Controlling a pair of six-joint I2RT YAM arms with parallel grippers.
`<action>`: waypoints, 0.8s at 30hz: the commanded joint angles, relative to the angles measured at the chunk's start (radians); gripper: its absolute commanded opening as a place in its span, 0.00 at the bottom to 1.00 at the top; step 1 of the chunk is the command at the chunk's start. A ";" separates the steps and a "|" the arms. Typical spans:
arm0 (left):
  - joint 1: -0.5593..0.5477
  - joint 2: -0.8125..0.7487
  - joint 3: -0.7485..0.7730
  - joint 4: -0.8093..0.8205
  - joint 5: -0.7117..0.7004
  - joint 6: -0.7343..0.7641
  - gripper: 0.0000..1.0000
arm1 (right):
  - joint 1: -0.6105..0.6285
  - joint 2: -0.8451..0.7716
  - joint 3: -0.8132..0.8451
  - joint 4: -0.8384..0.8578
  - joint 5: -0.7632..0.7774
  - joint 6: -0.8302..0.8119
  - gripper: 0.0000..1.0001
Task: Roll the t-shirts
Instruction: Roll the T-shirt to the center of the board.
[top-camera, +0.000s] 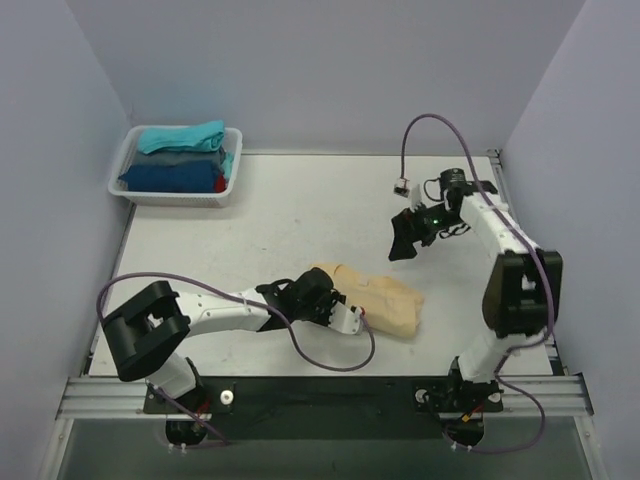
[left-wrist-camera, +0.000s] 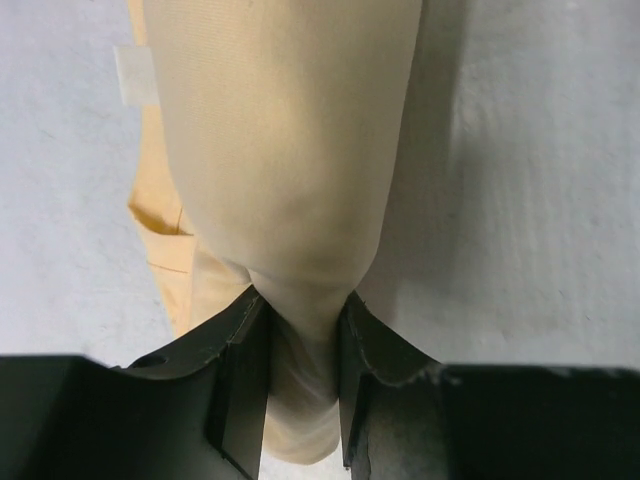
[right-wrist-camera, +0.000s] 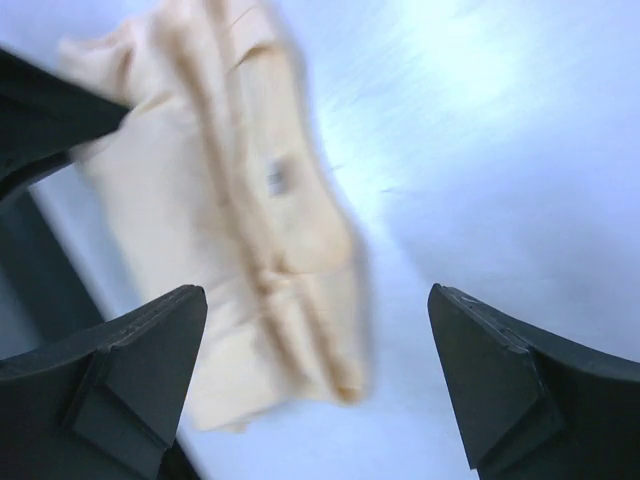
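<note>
Pale lavender walls (top-camera: 300, 60) close in a white, scuffed tabletop (top-camera: 300, 200) on three sides. At the far left corner stands a white plastic basket (top-camera: 125, 165). It holds a stack of folded cloth t-shirts: a teal one (top-camera: 180, 137) on top, a grey one (top-camera: 170, 157) under it, then a dark blue one (top-camera: 165, 178). A bit of red cloth (top-camera: 219, 184) shows at the right end.

Nearer the front, the left arm lies low across the table, reaching rightward. The left gripper (left-wrist-camera: 302, 330) is closed on one end of the large pale beige t-shirt (top-camera: 390, 300). In the left wrist view the cloth is squeezed into a narrow neck between the two black fingers (left-wrist-camera: 240, 370). Beyond them the beige t-shirt (left-wrist-camera: 290, 150) swells into a thick roll lying on the table. A small white label (left-wrist-camera: 133, 75) sticks out at its left edge.

The roll rests just right of the table's middle, near the front edge, well apart from the basket.

To the right and farther back, the right gripper (top-camera: 405, 240) hangs above the table. Its jaws are spread wide and hold nothing. The right wrist view is blurred, but shows the two dark fingertips (right-wrist-camera: 150, 340) far apart. The beige bundle (right-wrist-camera: 230, 230) lies below them, toward the left finger.
</note>
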 joint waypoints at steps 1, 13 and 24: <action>0.039 -0.075 0.069 -0.360 0.135 -0.064 0.21 | 0.055 -0.494 -0.184 0.658 0.275 0.161 1.00; 0.153 -0.053 0.138 -0.616 0.376 -0.075 0.23 | 0.207 -1.020 -0.704 0.485 0.197 -0.161 0.84; 0.211 0.069 0.233 -0.685 0.514 -0.146 0.22 | 0.534 -1.260 -0.895 0.402 0.158 -0.149 0.91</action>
